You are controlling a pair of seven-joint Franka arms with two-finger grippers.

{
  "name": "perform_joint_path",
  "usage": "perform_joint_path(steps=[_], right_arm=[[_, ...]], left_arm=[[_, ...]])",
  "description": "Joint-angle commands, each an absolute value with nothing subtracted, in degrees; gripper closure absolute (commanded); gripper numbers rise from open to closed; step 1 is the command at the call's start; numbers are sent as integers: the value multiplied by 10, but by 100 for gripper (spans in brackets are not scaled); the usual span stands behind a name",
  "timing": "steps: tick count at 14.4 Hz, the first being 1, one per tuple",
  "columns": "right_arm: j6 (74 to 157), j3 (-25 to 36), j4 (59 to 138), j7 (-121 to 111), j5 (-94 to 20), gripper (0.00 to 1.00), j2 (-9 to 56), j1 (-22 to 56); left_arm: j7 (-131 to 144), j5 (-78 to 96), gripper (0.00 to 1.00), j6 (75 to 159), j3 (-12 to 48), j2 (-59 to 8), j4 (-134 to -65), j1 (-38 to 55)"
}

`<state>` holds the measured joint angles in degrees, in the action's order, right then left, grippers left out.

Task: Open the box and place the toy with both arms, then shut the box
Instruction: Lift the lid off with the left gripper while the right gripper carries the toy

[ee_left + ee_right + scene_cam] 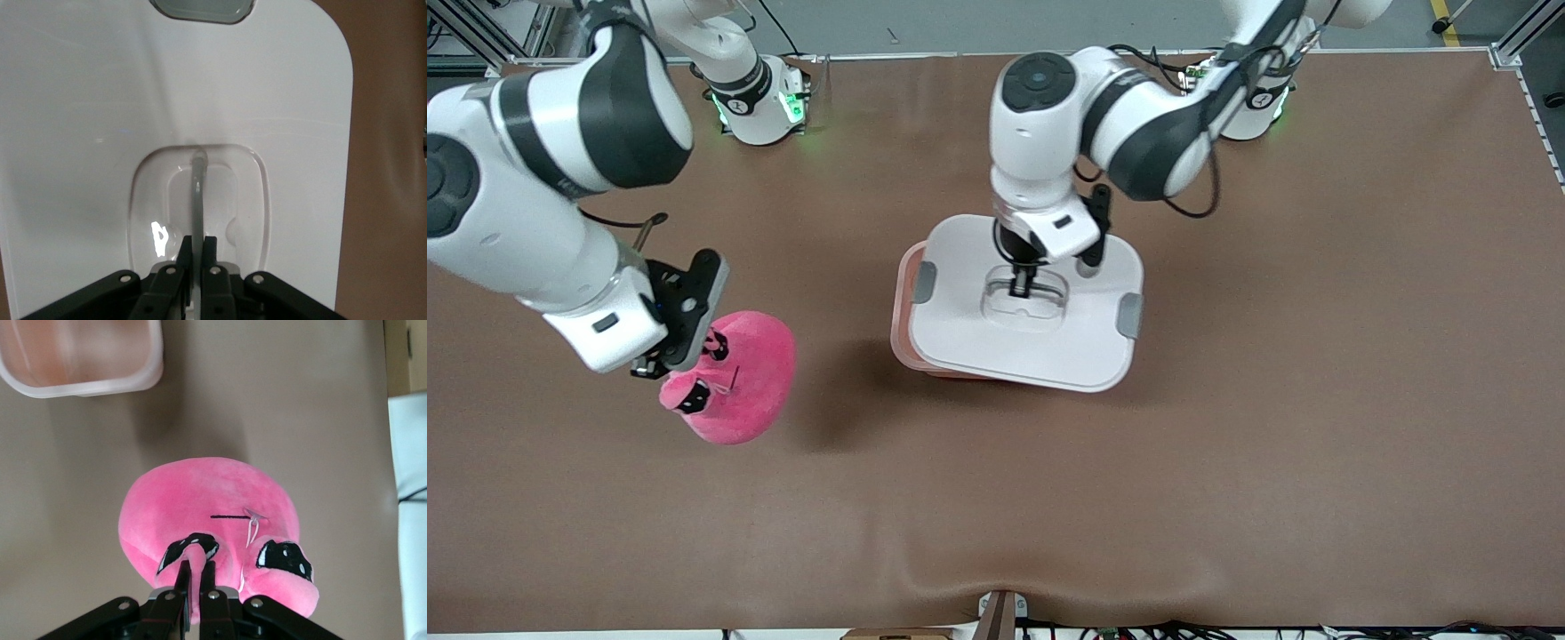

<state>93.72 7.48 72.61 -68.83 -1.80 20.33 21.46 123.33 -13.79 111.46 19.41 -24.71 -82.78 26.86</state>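
Front view shows the toy (738, 378) nearest the camera, toward the right arm's end of the table, with the right gripper (680, 360) pinched on one of its dark eye patches; it hangs well clear of the table. Farther off at mid-table, the left gripper (1021, 286) is pressed together on the clear handle (1024, 300) of the lid (1024, 307), which sits askew and seems lifted off the box (903, 311). Judged so: opening is under way; placing and closing remain
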Motion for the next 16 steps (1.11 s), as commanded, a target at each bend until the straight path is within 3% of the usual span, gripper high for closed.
perform_joint_path(steps=[1, 7, 16], right_arm=[[933, 81, 725, -722, -4, 100, 189, 253], [938, 81, 714, -732, 30, 100, 190, 361], [937, 79, 719, -744, 89, 100, 194, 458]], left_arm=[[1112, -121, 100, 1082, 199, -236, -833, 226], [841, -67, 100, 1027, 197, -204, -832, 115], [592, -66, 100, 962, 193, -192, -832, 24]])
